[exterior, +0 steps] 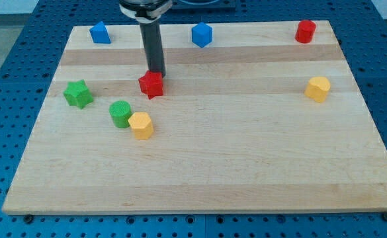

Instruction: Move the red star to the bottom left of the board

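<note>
My tip (155,71) touches the red star (151,84) from its top-edge side. Bare rod, grasping nothing. Bottom-left corner lies beyond the star, down-left; push line runs roughly that way.

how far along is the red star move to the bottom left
Early on. Done: my tip has reached the red star and sits at its top edge, touching or nearly so. In hand: the star lies left of centre in the upper half of the board. Left: nearly the whole push down and left, past the green cylinder and yellow block that sit towards that corner.
</note>
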